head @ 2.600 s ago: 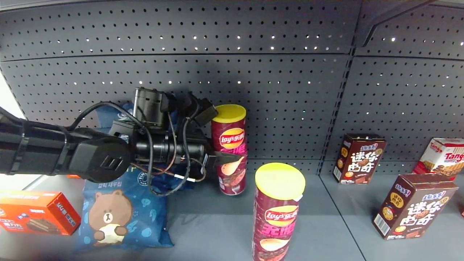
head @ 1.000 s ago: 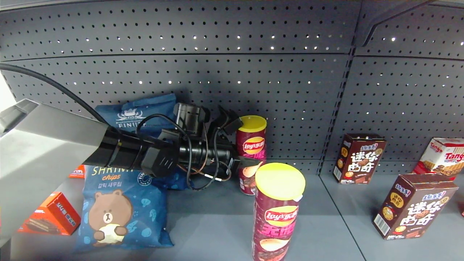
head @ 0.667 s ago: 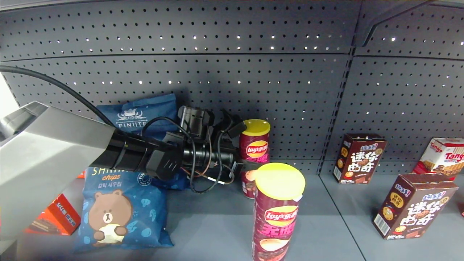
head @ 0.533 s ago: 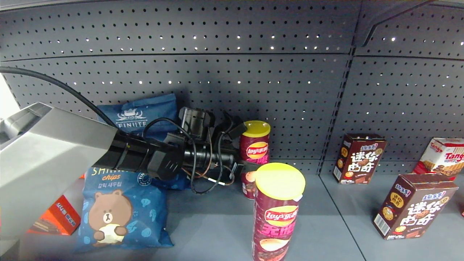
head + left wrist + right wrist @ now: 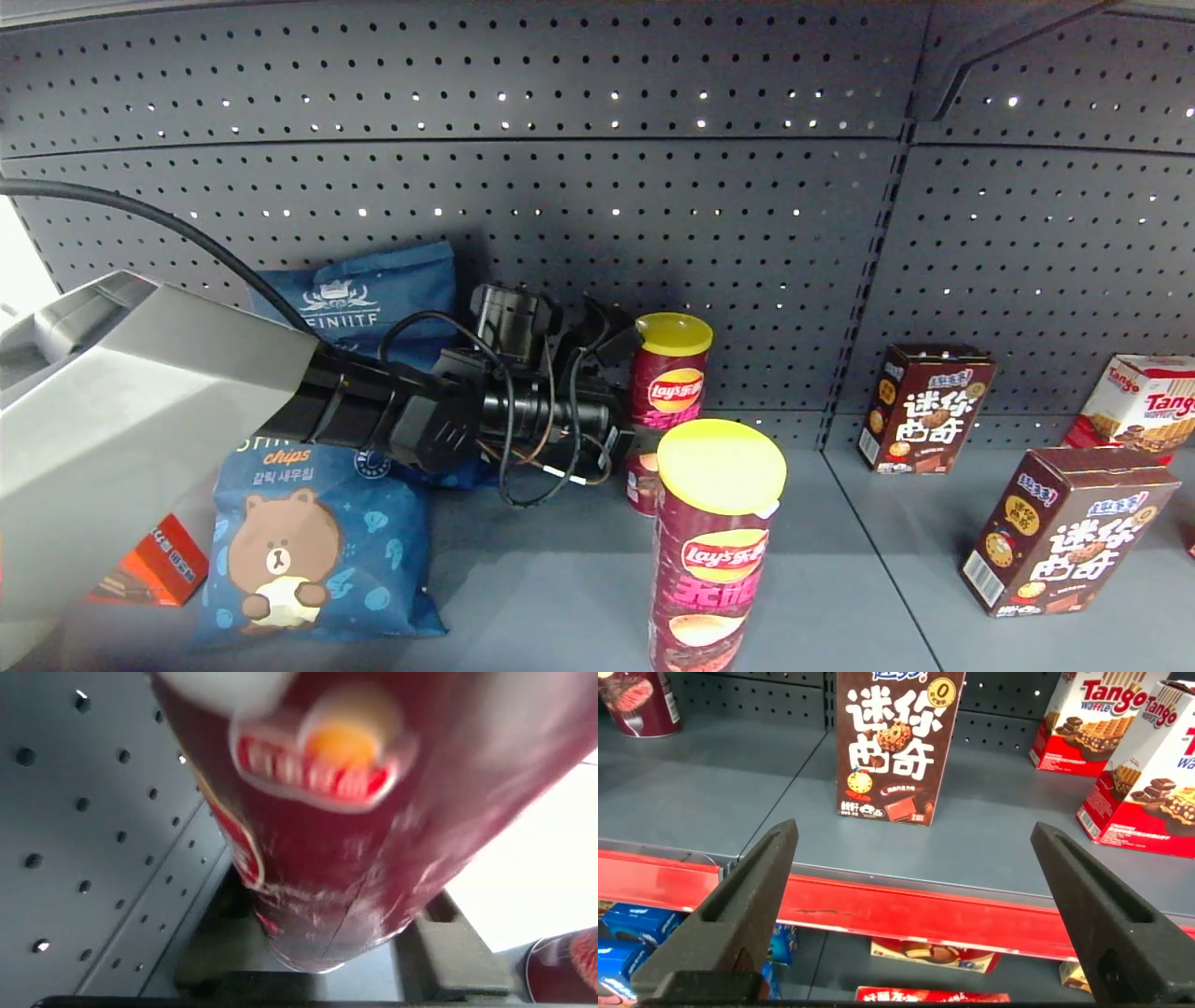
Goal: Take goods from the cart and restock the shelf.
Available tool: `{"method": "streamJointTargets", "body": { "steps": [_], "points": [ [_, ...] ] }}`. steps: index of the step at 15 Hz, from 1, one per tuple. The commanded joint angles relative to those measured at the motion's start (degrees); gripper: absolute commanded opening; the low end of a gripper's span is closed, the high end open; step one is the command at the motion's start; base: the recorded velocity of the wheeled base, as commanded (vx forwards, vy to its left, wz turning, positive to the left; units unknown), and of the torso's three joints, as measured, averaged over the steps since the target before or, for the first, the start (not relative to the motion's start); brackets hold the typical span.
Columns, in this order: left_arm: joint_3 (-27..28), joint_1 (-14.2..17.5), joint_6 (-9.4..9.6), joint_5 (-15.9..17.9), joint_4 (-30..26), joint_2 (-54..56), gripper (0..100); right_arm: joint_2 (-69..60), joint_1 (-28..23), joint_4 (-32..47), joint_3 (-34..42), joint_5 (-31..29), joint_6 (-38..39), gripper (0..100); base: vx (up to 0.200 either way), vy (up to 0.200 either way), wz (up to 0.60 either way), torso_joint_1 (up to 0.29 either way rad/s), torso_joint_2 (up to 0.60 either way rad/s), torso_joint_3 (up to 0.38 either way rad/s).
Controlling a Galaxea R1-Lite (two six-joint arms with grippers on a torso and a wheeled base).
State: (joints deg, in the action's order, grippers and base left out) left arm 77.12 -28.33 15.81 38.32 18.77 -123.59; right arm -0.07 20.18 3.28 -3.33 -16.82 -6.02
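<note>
Item, held chip can (image 5: 670, 373): your left pincer (image 5: 642, 437) is clamping it low on its body, and it is standing upright at the back of the shelf (image 5: 560, 597), just before the pegboard wall (image 5: 709, 215).
Item, front chip can (image 5: 719, 541): it is standing upright nearer you, just in front of the held one.
Item, right pincer (image 5: 913, 833): its jaws are standing wide apart and carrying nothing; it is facing a brown biscuit box (image 5: 896, 747) across the shelf edge.
Seating: the front can is hiding the held can's base, so you cannot tell whether it is resting on the shelf.
Risk, release: if you are letting go before the base is resting flat, the tall can is likely tipping against the wall or onto the front can.
Risk, withdrawal: your wrist cables are hanging just beside the blue bear bag (image 5: 308, 551); pulling back carelessly is risking a snag or a knocked can.
Head view: it is giving you the row, the neighbours and the can's upright stance.
Left wrist view: it is giving you the can (image 5: 374, 812) pressed close, with the wall right behind it.
</note>
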Motion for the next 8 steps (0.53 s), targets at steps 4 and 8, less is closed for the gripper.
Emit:
{"method": "streamJointTargets", "body": {
  "steps": [4, 8],
  "points": [
    [-1.36, 0.12, 0.01, -0.08, -0.23, 1.95, 100, 0.07, 0.04, -0.03, 0.08, 0.48, -0.04, 100, 0.0, 0.0, 0.0, 0.0, 0.0, 0.0],
    [-6.63, 0.82, 0.18, -0.26, 0.39, 6.52, 100, 0.07, 0.04, -0.03, -0.01, 1.18, -0.04, 100, 0.0, 0.0, 0.0, 0.0, 0.0, 0.0]
  ]
}}
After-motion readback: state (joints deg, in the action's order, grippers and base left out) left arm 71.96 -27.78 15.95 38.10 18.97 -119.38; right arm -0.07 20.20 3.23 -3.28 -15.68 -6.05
